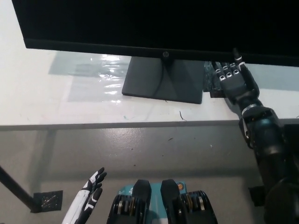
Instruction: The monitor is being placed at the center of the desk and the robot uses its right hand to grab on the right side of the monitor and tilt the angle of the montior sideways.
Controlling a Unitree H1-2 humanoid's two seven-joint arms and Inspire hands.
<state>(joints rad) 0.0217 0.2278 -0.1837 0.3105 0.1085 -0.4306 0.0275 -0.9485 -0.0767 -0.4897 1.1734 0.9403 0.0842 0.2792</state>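
Head view shows the black right hand (235,82), fingers spread and holding nothing, just beneath the monitor (154,23), whose long bottom edge runs leftward across the desk (37,100) above it, its right edge out of frame.

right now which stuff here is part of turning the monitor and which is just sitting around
In the job:
- monitor on its stand
- black right hand, raised just under the screen's lower edge, right of the stand
- desk it stands on

Just around:
- white left hand, resting low by the floor
- desk leg with foot plate
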